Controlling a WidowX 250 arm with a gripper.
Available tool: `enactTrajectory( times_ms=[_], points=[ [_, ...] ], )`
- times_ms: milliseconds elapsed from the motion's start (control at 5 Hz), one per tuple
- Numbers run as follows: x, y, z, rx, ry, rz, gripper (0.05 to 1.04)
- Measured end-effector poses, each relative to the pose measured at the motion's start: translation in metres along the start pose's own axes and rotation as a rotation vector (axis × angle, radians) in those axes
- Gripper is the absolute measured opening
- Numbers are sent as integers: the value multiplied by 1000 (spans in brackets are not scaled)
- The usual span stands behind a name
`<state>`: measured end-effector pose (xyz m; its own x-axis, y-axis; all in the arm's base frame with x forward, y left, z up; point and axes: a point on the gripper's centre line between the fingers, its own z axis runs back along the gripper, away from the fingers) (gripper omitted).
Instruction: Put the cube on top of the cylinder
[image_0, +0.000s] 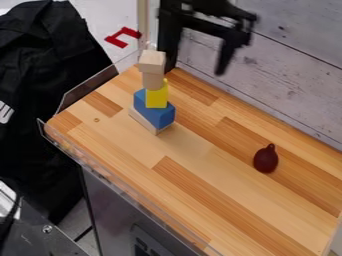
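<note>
Cube (152, 60) at far left, seated on the cylinder (153, 80), top of the stack; placing looks done. Claw (195, 70) above far side, 2 fingers spread wide, left finger seen just beside the cube; true gap hard to judge from this slant. Step in hand, as I read it: backing off. Best done slowly, fingers kept wide, straight up first, then away to the right and far side, no sideways brush. Narrow, tall stack; a light knock could topple the lot. If the cube leans, a small nudge at most.

Count, outward from the cube: 1 cube, 1 cylinder, 1 yellow block (157, 97), 1 blue block (155, 111), 1 pale slab (143, 121) at the bottom, 1 wooden top (200, 182), 1 dark red pear-shaped piece (266, 160) at right
</note>
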<state>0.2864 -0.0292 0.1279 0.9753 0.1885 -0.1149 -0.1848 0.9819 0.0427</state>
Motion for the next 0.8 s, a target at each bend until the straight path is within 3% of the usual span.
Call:
enactTrajectory(
  times_ms=[200, 400, 800],
  points=[
    [-4, -50, -21, 32, 15, -112, 1001],
    [-5, -73, -40, 9, 66, -140, 1001],
    [-1, -69, -49, 8, 68, -112, 1001]
  ],
)
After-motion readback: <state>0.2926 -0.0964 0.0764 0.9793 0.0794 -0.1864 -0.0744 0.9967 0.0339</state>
